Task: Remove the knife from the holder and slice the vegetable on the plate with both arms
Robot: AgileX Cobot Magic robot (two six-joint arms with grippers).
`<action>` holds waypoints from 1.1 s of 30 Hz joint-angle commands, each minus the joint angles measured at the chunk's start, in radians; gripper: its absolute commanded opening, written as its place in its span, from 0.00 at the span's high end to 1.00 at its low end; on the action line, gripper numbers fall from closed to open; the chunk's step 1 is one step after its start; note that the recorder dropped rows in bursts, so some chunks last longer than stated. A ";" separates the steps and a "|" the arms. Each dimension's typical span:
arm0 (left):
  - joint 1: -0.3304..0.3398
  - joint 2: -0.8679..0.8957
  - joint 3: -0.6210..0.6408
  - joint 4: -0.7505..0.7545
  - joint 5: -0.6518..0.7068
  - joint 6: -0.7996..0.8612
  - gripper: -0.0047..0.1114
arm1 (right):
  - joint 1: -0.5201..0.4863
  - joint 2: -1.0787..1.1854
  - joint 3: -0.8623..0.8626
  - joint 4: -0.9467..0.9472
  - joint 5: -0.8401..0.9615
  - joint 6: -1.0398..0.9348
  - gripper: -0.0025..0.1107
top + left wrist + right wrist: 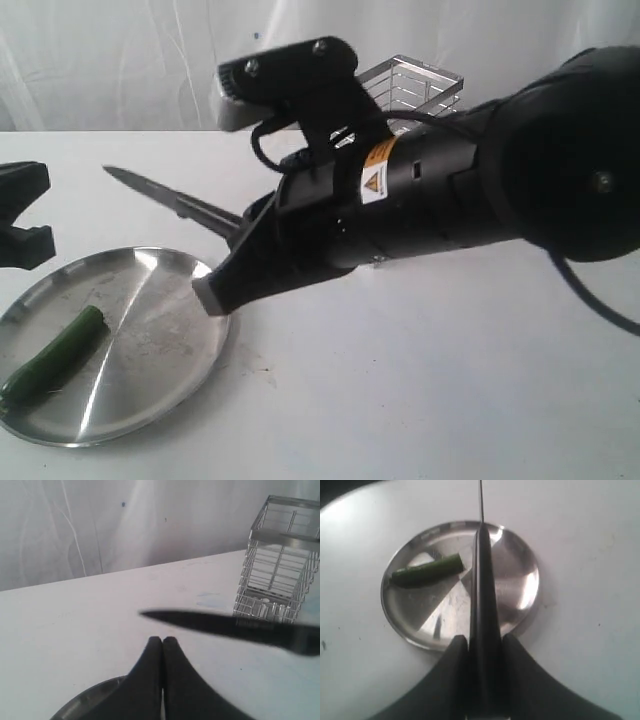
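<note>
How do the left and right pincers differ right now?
The left pincer is shut on nothing; the right pincer is clamped on the knife by its handle. The left pincer's fingers meet tip to tip; the right pincer's stand apart around the handle. Both are black and hang near the plate rim, and neither touches the cucumber.

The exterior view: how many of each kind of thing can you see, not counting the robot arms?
Black-handled knife with slim dark blade: 1
Slim dark green cucumber: 1
Round shiny steel plate: 1
Silver wire cage holder: 1
Total: 4
</note>
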 commanded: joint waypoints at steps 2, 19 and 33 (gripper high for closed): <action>-0.006 -0.132 -0.004 0.005 0.123 0.000 0.96 | 0.058 0.092 -0.003 -0.002 0.024 -0.048 0.98; -0.006 -0.205 -0.004 0.005 0.280 0.003 0.96 | 0.145 0.224 -0.005 -0.053 -0.147 -0.240 0.98; -0.006 -0.161 -0.004 0.006 0.256 0.027 0.96 | 0.068 0.383 -0.009 -0.054 -0.358 -0.230 0.98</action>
